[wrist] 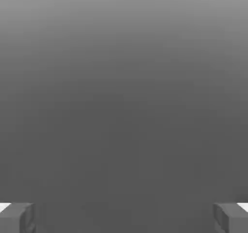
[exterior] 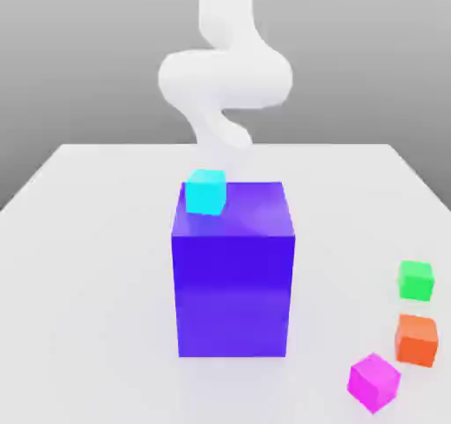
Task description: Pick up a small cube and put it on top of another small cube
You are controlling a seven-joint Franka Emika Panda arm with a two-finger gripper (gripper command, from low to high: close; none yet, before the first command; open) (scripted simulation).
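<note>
The small magenta-pink cube (exterior: 374,382) lies on the white table near the front, on the exterior view's right. An orange cube (exterior: 417,339) and a green cube (exterior: 416,279) of the same size sit just behind it. A cyan small cube (exterior: 205,191) rests on the top rear-left corner of the big blue-violet block (exterior: 233,281). My white arm (exterior: 225,78) curls above the table's far side, behind the block. In the hand view my gripper (wrist: 124,218) is open, its two grey fingertips (wrist: 17,217) far apart with nothing between them, facing plain grey background.
The tall blue-violet block stands mid-table, between the arm and the front cubes. The white table (exterior: 88,264) stretches bare on the exterior view's left of the block.
</note>
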